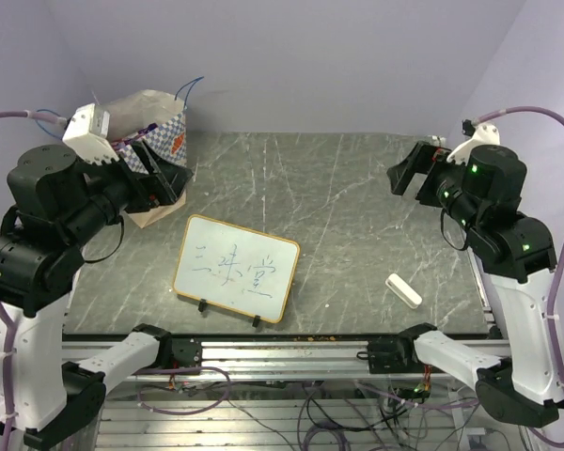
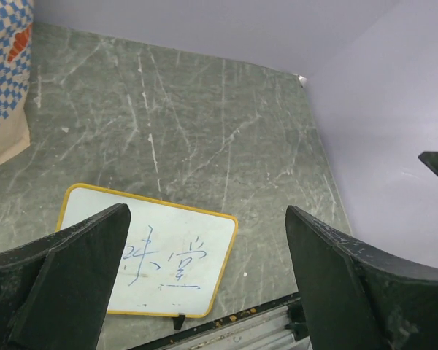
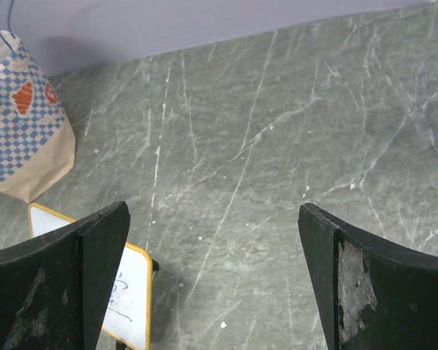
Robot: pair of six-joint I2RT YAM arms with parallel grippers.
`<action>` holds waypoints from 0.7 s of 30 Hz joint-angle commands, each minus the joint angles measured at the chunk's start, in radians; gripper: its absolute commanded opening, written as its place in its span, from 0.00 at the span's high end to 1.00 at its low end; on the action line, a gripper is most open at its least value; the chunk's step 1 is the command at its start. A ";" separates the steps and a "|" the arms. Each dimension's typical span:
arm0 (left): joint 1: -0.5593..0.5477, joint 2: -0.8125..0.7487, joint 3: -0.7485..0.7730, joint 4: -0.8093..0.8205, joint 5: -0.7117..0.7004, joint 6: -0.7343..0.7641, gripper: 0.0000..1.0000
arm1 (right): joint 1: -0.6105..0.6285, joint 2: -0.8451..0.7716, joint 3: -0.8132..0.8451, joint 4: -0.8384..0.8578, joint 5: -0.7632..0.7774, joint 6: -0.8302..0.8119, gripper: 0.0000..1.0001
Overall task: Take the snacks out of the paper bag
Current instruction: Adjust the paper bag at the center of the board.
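Observation:
The tan paper bag [image 1: 155,117] with a blue-white chequered band and blue cord handles stands at the table's far left. It also shows in the left wrist view [image 2: 4,80] and in the right wrist view [image 3: 22,131]. No snacks show outside it, and purple packets show in its open top. My left gripper [image 1: 167,183] hangs just in front of the bag, above the table, open and empty [image 2: 206,210]. My right gripper [image 1: 409,178] is raised over the far right of the table, open and empty [image 3: 212,207].
A yellow-framed whiteboard [image 1: 235,268] with blue writing stands on small black feet at front centre, also in the left wrist view [image 2: 168,255]. A white eraser block [image 1: 403,290] lies at front right. Lilac walls close the back and sides.

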 commanded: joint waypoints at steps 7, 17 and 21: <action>0.002 0.092 -0.022 0.100 -0.176 0.022 0.04 | -0.050 -0.034 -0.130 0.070 0.045 -0.015 0.00; 0.050 0.271 0.001 0.177 -0.255 0.027 0.04 | -0.083 -0.017 -0.225 0.161 0.081 -0.024 0.00; 0.107 0.352 0.021 0.200 -0.242 0.036 0.05 | -0.089 0.000 -0.242 0.194 0.067 -0.032 0.00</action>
